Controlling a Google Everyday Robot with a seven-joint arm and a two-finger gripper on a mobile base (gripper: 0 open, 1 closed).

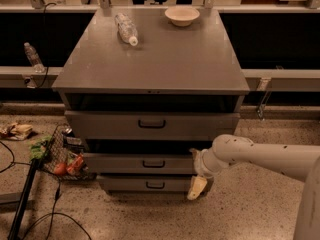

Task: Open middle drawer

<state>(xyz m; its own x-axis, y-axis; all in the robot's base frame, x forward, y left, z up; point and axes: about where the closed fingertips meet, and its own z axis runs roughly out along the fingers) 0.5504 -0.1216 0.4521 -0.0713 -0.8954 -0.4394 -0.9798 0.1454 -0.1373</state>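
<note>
Grey metal table (170, 59) with three stacked drawers, seen from the front and slightly above. The middle drawer (120, 163) is a wide grey metal drawer with a low, plain front panel. It sits below the taller-fronted top drawer (100, 125) and above the narrower bottom drawer (125, 184). A small black loop handle (153, 163) is at the centre of its front. A dark shadowed band runs along the top edge of the panel; the inside is hidden.

The white robot arm (260, 156) comes in from the right, low over the speckled floor (240, 209). Its cream-tipped hand (196, 189) hangs pointing down at the right end of the middle drawer's front, overlapping the bottom drawer's right end and well apart from the handle. The hand is open.

On the table top: a clear plastic bottle (126, 29) lying on its side, and a cream round bowl (182, 15).
</note>
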